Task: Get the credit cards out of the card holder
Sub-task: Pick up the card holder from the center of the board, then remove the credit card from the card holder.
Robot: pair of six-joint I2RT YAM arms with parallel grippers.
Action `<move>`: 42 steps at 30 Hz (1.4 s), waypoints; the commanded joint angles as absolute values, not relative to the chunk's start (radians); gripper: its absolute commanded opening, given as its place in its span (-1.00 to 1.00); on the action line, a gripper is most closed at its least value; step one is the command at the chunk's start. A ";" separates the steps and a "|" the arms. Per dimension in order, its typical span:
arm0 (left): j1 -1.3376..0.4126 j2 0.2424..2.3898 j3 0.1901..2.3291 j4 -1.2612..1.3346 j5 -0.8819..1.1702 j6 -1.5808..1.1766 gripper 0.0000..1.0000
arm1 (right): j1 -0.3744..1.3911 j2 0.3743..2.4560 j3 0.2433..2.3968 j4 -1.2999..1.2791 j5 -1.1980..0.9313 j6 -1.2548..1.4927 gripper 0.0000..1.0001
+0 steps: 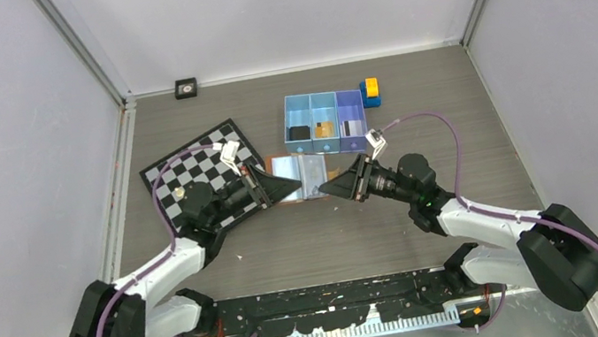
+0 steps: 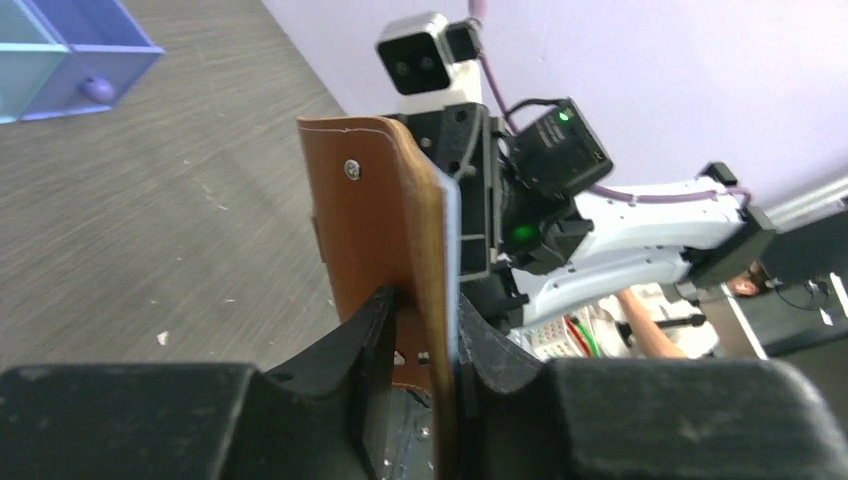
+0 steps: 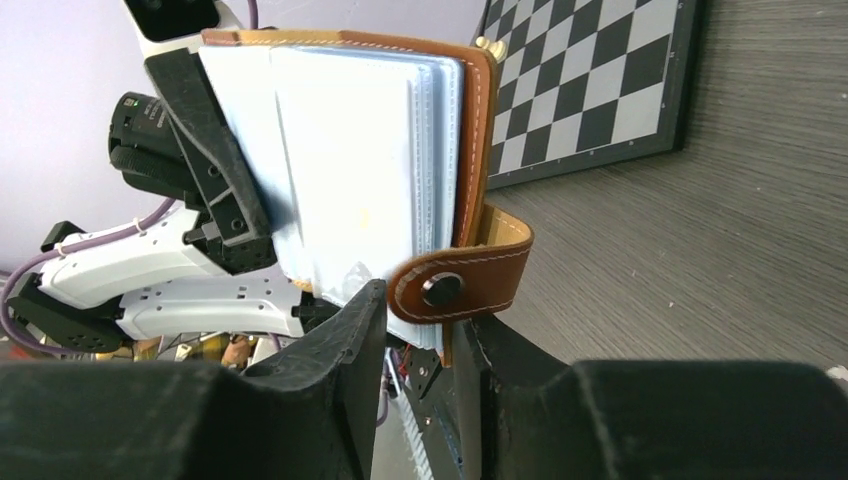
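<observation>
Top external shows me the card holder (image 1: pixel 301 175) spread open between both arms, just in front of the blue tray (image 1: pixel 322 98) on the counter (image 1: pixel 376 228). The right wrist view shows its clear sleeves (image 3: pixel 350 170) and snap strap (image 3: pixel 460 285), pinched between the right fingers (image 3: pixel 350 340). The left wrist view shows the left fingers (image 2: pixel 365 340) clamped on the brown cover.

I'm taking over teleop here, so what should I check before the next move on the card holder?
1. Left gripper shut on card holder cover: ok.
2. Right gripper shut on the opposite cover: ok.
3. Open spread, clear sleeves exposed: ok.
4. Any credit cards inside the sleeves: cannot tell.
5. A gripper free to pull a card: not ok, both hold the card holder.
</observation>
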State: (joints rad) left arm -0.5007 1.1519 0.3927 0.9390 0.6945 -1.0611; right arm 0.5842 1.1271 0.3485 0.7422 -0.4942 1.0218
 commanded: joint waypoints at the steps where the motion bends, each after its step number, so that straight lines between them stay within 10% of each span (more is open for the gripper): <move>1: -0.521 1.094 0.429 0.643 0.579 -0.907 -0.29 | 0.620 1.087 0.371 0.892 -0.570 1.019 -0.41; 6: -0.539 1.116 0.464 0.540 0.554 -0.869 0.06 | 0.621 1.093 0.380 0.874 -0.570 1.019 -0.87; 14: -0.559 1.182 0.492 0.526 0.565 -0.859 0.21 | 0.633 1.108 0.395 0.856 -0.577 1.010 -0.97; 20: -0.573 1.234 0.518 0.513 0.584 -0.852 -0.24 | 0.656 1.142 0.414 0.860 -0.599 1.002 -0.96; 25: -0.573 1.272 0.536 0.510 0.608 -0.861 -1.00 | 0.659 1.124 0.407 0.860 -0.594 0.987 -0.53; 35: -0.526 1.277 0.471 0.730 0.667 -1.003 -1.00 | 0.658 0.975 0.393 0.649 -0.429 0.899 0.34; 42: -0.489 1.295 0.430 0.914 0.724 -1.101 -1.00 | 0.639 0.892 0.371 0.555 -0.332 0.876 0.28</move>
